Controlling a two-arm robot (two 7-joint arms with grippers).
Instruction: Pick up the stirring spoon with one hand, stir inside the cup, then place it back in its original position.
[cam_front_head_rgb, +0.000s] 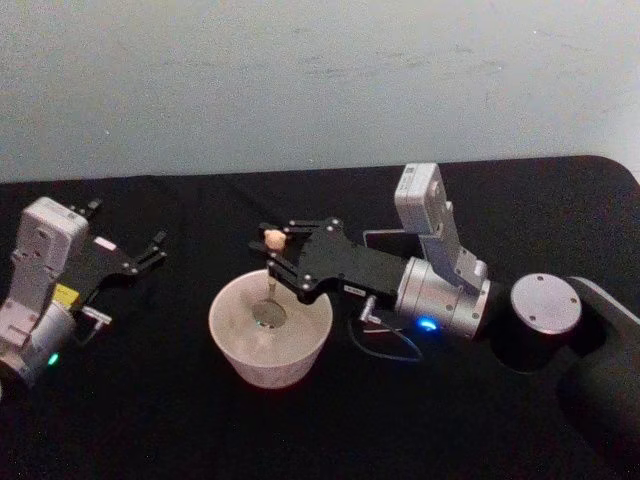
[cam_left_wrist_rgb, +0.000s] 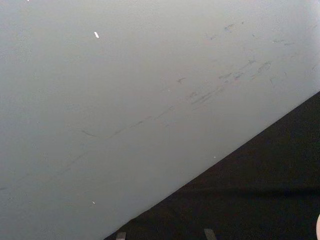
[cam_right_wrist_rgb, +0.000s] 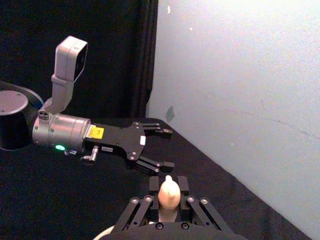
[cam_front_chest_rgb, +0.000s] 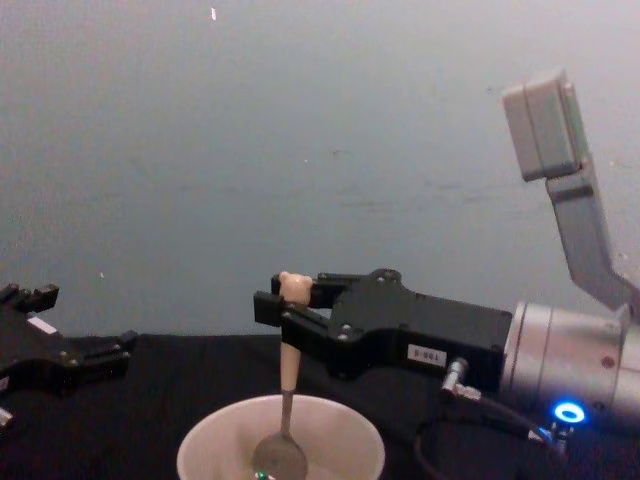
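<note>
The right claw (cam_front_head_rgb: 275, 245) clenches the slim, bear-topped, beige-handled metal stirring spoon (cam_front_chest_rgb: 288, 385) high on its handle, bowl hanging below inside the wide cream-white round cup (cam_front_head_rgb: 270, 365); it looks light, stiff and probably slippery on the stem, so that handle grip suits, while the left claw (cam_front_head_rgb: 128, 225) rests released, well apart.

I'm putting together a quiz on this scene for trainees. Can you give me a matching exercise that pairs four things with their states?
Things:
1. stirring spoon
2. cup
3. left gripper
4. right gripper

States:
A. open, holding nothing
B. cream-white, with the spoon's bowl inside it
C. shut on the bear-topped handle
D. upright, held by its top

Pairs: 1-D; 2-B; 3-A; 4-C
</note>
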